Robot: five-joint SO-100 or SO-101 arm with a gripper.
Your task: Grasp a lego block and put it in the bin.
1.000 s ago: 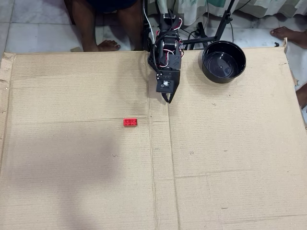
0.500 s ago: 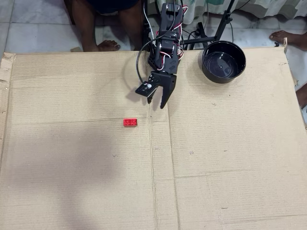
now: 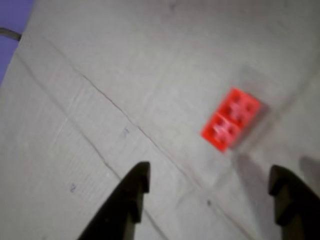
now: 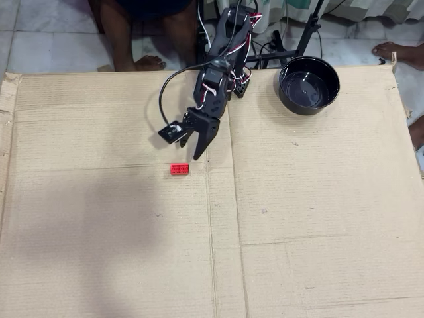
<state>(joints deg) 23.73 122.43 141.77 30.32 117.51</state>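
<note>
In the overhead view the arm (image 4: 222, 56) reaches down from the top centre of the frame, and its end effector (image 4: 190, 149) hangs just above and slightly right of the lego block (image 4: 179, 169), not touching it. The block lies flat on the cardboard sheet (image 4: 298, 218), left of centre, beside a vertical seam. The bin (image 4: 309, 85), a glossy black bowl, sits at the upper right, well apart from the block.

In the wrist view the end effector (image 3: 210, 192) is spread wide and empty, its two dark fingertips (image 3: 137, 185) at the bottom edge, with the blurred block (image 3: 231, 118) above the gap, toward the right.
</note>
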